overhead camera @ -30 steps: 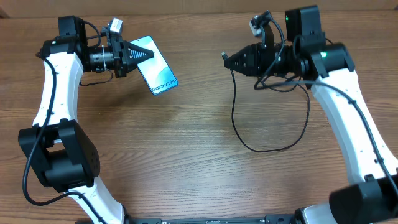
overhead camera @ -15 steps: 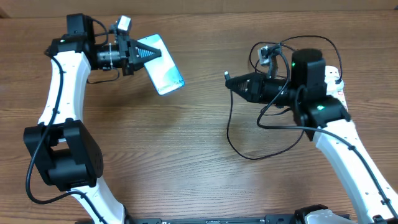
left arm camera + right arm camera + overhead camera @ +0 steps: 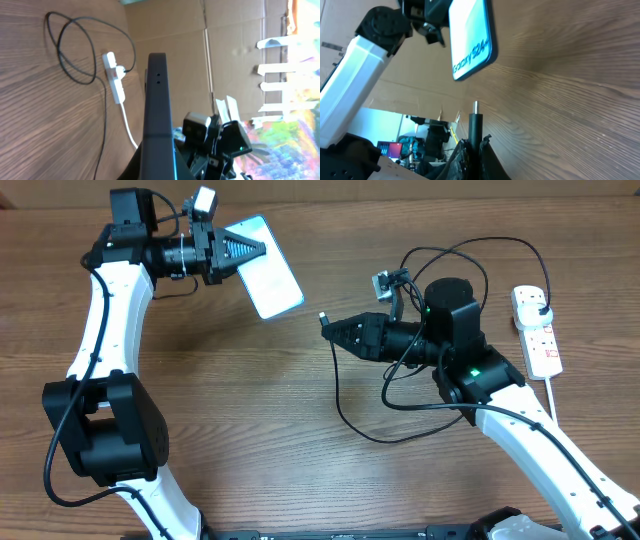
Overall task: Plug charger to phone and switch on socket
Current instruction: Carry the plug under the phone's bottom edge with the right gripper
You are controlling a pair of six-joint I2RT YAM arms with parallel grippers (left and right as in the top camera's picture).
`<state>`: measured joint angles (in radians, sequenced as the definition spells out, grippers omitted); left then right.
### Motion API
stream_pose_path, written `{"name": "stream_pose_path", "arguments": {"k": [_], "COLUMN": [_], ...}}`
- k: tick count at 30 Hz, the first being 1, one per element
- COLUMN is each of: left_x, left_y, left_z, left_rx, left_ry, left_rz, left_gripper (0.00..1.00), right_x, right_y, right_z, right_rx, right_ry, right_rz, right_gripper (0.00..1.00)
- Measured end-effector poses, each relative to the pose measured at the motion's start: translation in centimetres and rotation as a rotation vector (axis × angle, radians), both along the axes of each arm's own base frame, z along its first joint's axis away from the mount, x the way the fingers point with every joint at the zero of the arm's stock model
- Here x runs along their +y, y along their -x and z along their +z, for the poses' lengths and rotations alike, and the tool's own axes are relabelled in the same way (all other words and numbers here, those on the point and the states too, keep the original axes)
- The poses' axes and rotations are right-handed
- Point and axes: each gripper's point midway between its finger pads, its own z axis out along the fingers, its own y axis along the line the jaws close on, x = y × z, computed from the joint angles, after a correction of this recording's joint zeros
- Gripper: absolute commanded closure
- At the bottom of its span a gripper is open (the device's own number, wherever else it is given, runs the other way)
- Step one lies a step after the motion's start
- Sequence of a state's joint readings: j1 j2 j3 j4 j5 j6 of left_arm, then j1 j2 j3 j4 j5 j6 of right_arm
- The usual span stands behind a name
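My left gripper (image 3: 252, 252) is shut on the phone (image 3: 270, 272), a slim black-edged smartphone with a light-blue screen, held above the table at the upper left. In the left wrist view the phone's (image 3: 159, 115) edge with its port faces away. My right gripper (image 3: 332, 330) is shut on the charger connector tip (image 3: 323, 317), which points left toward the phone and is a short gap from it. In the right wrist view the tip (image 3: 475, 120) stands just below the phone (image 3: 470, 37). The black cable (image 3: 352, 412) loops over the table to the socket (image 3: 537, 330), where its plug (image 3: 540, 302) sits.
The white power strip lies at the right edge with its white cord (image 3: 552, 392) trailing toward the front. Cardboard walls (image 3: 200, 60) stand behind the table. The cable loop lies on the wood between the two arms.
My right gripper has moved left and down with the connector tip, closing toward the phone. My left gripper has shifted the phone slightly right. The power strip has come into view.
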<state>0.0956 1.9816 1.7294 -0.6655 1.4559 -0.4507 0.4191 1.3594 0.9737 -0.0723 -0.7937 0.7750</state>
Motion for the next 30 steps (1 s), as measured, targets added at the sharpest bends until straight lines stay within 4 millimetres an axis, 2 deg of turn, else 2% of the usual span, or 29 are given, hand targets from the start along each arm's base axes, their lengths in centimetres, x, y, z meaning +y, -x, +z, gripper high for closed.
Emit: {"name": "stream_pose_path", "arguments": {"k": [8,19,30], "left_x": [-0.4,-1.6,-3.6], "left_y": [-0.2,-0.8,-0.9], "left_z": [0.8,1.9,1.2], "left_rx": [0.046,0.092,0.168], "left_ry": [0.033,0.051,0.023], "left_rz": [-0.016,-0.031,-0.019], "left_gripper": [0.96,0.96,0.96], "right_x": [0.7,0.8,0.8], "right_y": [-0.3,-0.4,-0.4], "right_z": [1.5,1.7,1.7], "right_rx": [-0.032,-0.014,-0.010], "right_ry": [-0.047,-0.058,-0.060], "right_rz": [-0.009,-0.023,-0.024], "right_gripper": [0.96,0.96,0.96]}}
